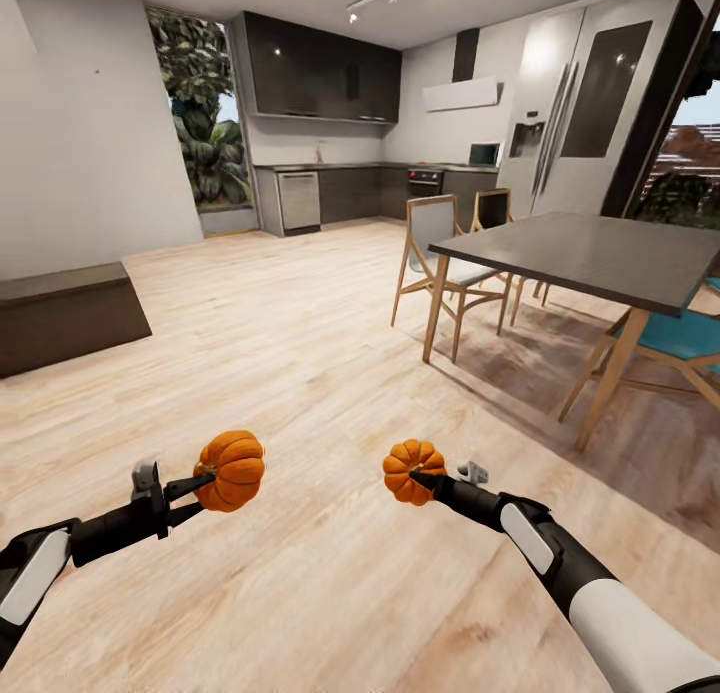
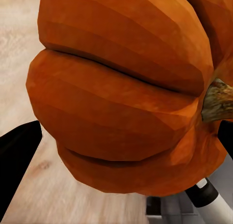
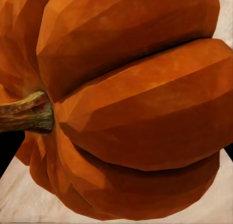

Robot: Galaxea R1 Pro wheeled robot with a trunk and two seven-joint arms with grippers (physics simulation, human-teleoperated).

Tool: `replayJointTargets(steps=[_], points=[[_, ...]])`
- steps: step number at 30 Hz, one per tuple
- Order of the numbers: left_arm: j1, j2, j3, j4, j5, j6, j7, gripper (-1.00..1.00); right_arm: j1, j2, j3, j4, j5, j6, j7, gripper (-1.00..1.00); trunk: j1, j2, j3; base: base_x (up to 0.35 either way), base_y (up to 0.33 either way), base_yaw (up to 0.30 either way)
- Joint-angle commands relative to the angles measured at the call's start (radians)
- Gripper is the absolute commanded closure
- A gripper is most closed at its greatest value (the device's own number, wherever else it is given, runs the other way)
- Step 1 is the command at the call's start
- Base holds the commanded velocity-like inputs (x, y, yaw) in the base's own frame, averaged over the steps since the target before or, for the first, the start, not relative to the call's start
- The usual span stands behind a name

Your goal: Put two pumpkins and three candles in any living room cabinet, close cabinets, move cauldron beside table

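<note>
Your wood floor [image 1: 300, 353] runs ahead to the kitchen at twelve o'clock. A dark dining table [image 1: 600, 258] with chairs stands at two o'clock; a low dark-brown cabinet [image 1: 65, 318] sits at ten. Your left gripper [image 1: 205, 485] pinches one pumpkin [image 1: 232, 470] (stem visible at the wrist camera), at seven o'clock. Your right gripper [image 1: 425, 479] pinches the other pumpkin [image 1: 412, 470], at five.

Both arms extended forward, fingers [image 1: 195, 490] clamped around their loads
</note>
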Motion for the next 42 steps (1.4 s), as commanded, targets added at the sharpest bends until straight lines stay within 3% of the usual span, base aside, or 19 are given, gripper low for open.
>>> replayJointTargets(steps=[1, 24, 31, 42], points=[[-0.001, 0.000, 0.001, 0.000, 0.000, 0.004, -0.002, 1.00, -0.001, -0.001, 0.003, -0.002, -0.013, 0.004, -0.003, 1.00, 0.000, 0.000, -0.002, -0.063, 0.000, 0.223], [-0.001, 0.000, 0.001, 0.000, 0.000, 0.004, -0.002, 1.00, -0.001, -0.001, 0.004, -0.002, -0.013, 0.004, -0.001, 1.00, 0.000, 0.000, -0.023, -0.035, 0.008, 0.223], [-0.001, 0.000, 0.001, 0.000, 0.000, 0.004, -0.002, 1.00, -0.001, -0.001, 0.028, -0.002, -0.013, 0.004, -0.003, 1.00, 0.000, 0.000, -0.030, 0.280, 0.000, 0.223], [-0.001, 0.000, 0.009, 0.022, 0.000, 0.004, -0.002, 1.00, -0.001, -0.001, 0.032, -0.002, -0.013, 0.004, -0.003, 1.00, 0.000, 0.000, -0.040, 0.299, 0.117, 0.223]])
